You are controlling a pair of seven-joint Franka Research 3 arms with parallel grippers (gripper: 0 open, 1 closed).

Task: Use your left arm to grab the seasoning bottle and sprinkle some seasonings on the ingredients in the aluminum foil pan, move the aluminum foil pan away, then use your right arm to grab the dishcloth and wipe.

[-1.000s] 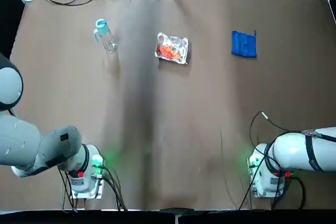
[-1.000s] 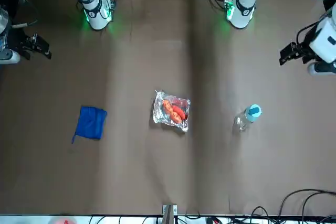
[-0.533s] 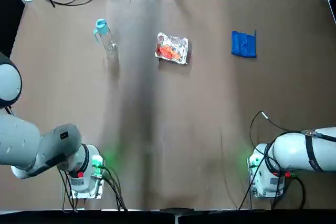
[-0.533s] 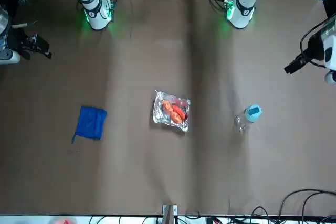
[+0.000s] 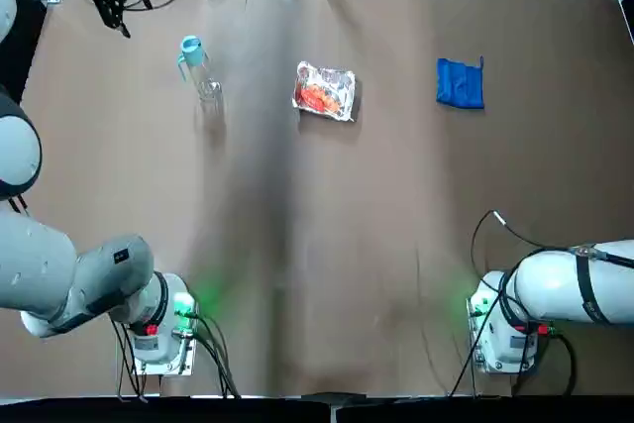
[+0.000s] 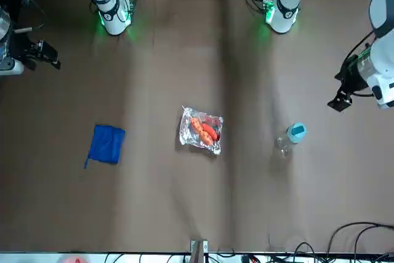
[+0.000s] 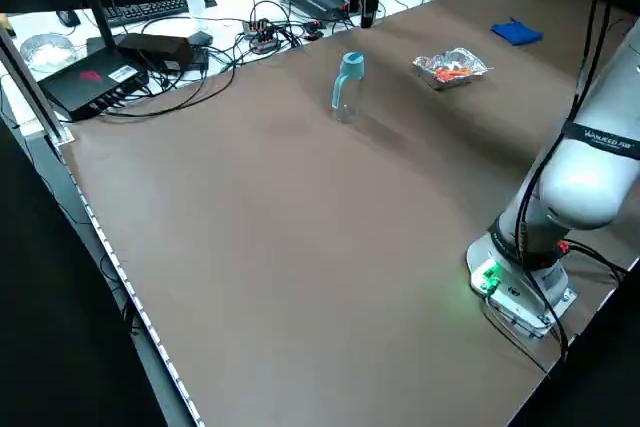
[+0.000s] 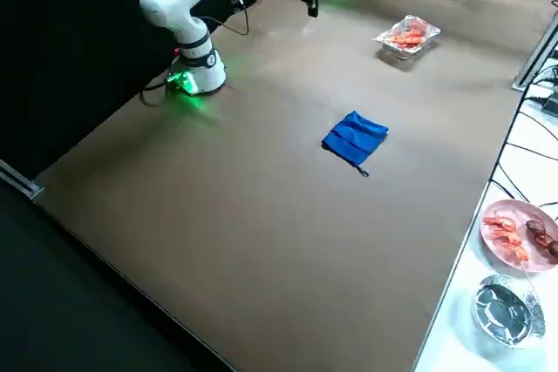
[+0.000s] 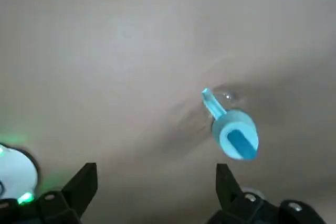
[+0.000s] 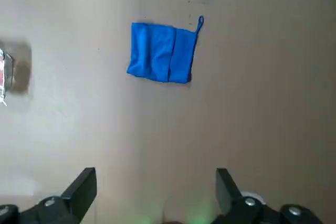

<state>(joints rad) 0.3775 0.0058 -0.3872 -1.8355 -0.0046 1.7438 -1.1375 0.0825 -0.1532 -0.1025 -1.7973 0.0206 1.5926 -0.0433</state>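
The seasoning bottle (image 5: pixel 199 68), clear with a light blue cap, stands at the far left of the table; its cap (image 9: pixel 235 135) shows from above in the left wrist view. My left gripper (image 5: pixel 113 5) hovers open, left of and beyond the bottle, apart from it (image 6: pixel 340 99). The aluminum foil pan (image 5: pixel 324 91) with orange-red ingredients (image 6: pixel 205 130) sits at the far middle. The blue dishcloth (image 5: pixel 461 83) lies flat to its right. My right gripper (image 6: pixel 42 55) hangs open and high at the far right edge, with the dishcloth (image 10: pixel 163 52) below it.
Cables and electronics (image 7: pixel 150 52) crowd the bench past the table's far left edge. A plate of food (image 8: pixel 523 234) and a glass dish (image 8: pixel 504 309) sit off the far right edge. Both arm bases (image 5: pixel 163 329) glow green at the near edge.
My left gripper has come down near the far left corner, turning as it moved. The right arm, bottle, pan and cloth have stayed put.
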